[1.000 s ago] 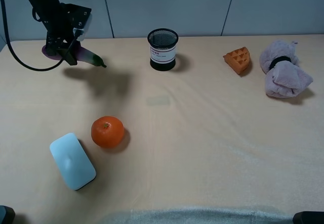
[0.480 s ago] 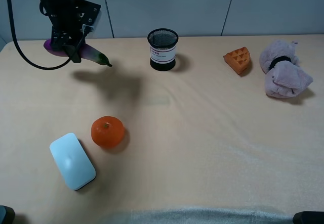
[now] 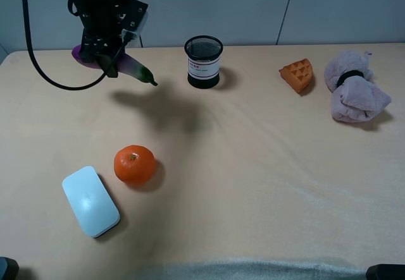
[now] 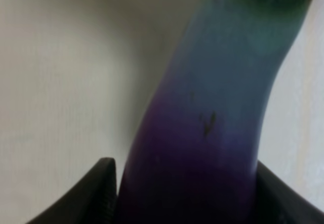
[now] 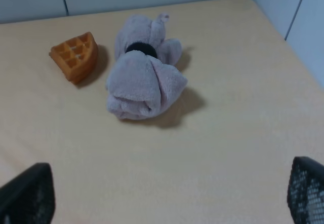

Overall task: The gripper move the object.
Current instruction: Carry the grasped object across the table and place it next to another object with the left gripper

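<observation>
Eggplant [image 3: 135,71] farther right, within left hand [image 3: 105,60]

Orange [image 3: 134,164] sits beside mouse [image 3: 90,201]; cup [image 3: 203,62], waffle [image 3: 298,74], cloth [image 3: 354,95] apart

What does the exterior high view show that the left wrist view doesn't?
Only the exterior high view shows the orange, the pale mouse, the mesh cup, the waffle toy, the pink cloth and the left gripper above the table. Only the left wrist view shows a small dark mark on the eggplant, with the jaws against both its sides. Both show the eggplant gripped and the tan table surface.
</observation>
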Robot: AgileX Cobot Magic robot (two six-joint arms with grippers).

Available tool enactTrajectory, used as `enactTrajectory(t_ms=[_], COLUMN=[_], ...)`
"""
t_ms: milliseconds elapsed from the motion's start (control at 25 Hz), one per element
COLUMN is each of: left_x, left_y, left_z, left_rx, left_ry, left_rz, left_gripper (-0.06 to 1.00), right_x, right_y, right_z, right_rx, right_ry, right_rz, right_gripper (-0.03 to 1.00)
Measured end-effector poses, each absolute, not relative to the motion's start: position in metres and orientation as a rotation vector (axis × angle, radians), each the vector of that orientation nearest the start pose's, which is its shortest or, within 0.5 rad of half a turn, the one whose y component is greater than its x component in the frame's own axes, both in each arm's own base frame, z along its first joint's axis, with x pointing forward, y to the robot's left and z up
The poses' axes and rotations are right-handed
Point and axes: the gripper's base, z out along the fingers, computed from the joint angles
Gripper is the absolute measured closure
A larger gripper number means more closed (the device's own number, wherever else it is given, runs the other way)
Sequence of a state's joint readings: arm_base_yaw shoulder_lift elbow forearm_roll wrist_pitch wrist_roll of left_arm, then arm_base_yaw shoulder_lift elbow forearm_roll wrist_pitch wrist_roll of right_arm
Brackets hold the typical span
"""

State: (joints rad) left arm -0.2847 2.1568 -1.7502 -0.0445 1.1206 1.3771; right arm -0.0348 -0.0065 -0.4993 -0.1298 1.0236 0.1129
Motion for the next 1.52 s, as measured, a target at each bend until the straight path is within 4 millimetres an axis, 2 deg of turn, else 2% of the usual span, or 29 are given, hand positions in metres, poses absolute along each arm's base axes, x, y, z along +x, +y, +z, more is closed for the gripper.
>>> enactTrajectory(t_ms=[1000,1520], left_x=[0.371,0.345], left_y=[-0.238,-0.275], left_z=[0.194,0.194], left_rx=[-2.598,-2.681], left_ry=[-1.961,-1.851], left_rz=[0.000,0.030], left_gripper=[0.43,0.43], right_x=[-0.005,-0.005], right_y=[-0.010,-0.010], right_z=[0.281,0.281], right_rx=[0.151,0.151], right_ry=[1.991,1.991], right_rz=[-0.104,-0.104], right_gripper=[0.28,0.28])
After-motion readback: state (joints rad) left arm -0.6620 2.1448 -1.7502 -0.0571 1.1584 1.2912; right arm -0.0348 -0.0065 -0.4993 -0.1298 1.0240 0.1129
